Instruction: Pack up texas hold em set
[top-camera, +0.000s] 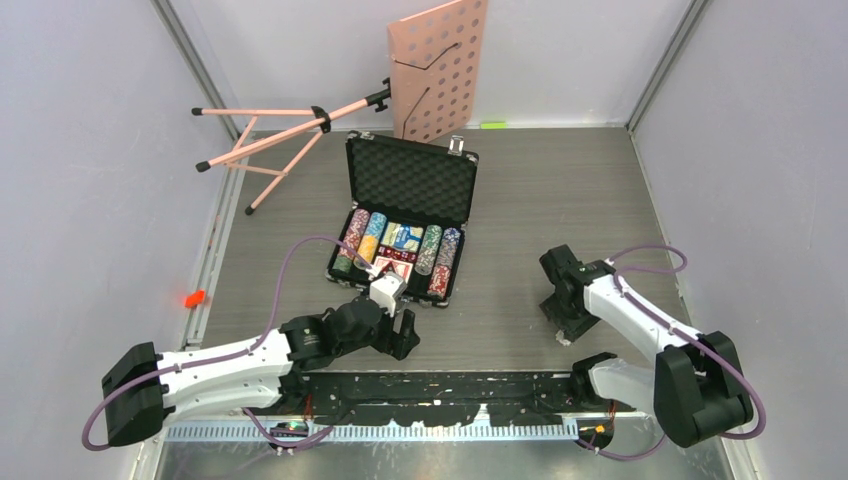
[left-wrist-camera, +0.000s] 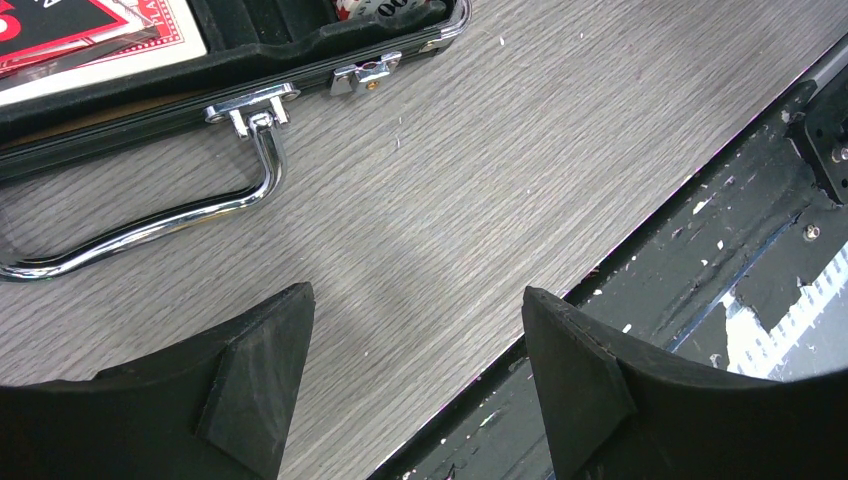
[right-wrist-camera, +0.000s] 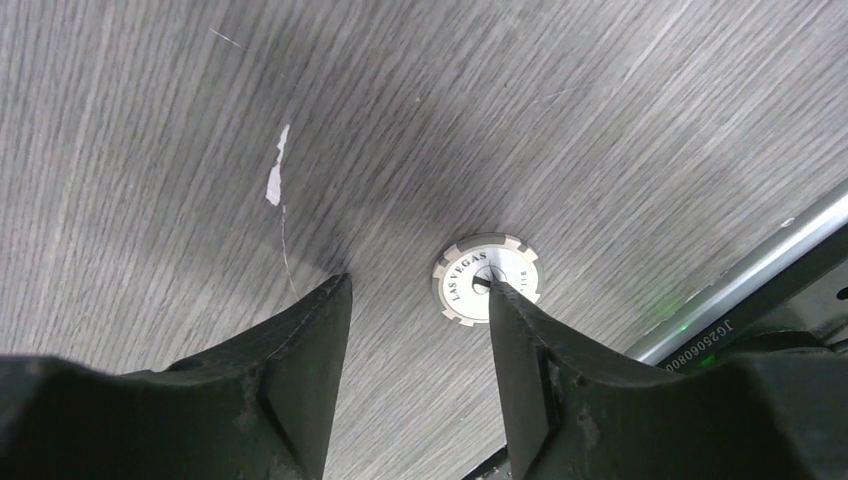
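Right gripper (right-wrist-camera: 420, 285) at white chip (right-wrist-camera: 468, 268) by table edge (right-wrist-camera: 720, 285), left gripper (left-wrist-camera: 415, 292) beside case (left-wrist-camera: 150, 100)

A: What's the case (top-camera: 410, 182) showing?
B: It's showing black foam, silver edges; chips (top-camera: 430, 250) are showing stripes in red, blue, green.
A: And the stand (top-camera: 438, 70)?
B: It's looking pink, dotted with holes.

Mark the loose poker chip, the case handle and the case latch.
loose poker chip (right-wrist-camera: 463, 275): right wrist view, lettered rim.
case handle (left-wrist-camera: 270, 160): left wrist view, chrome bend.
case latch (left-wrist-camera: 365, 73): left wrist view, clasp face.
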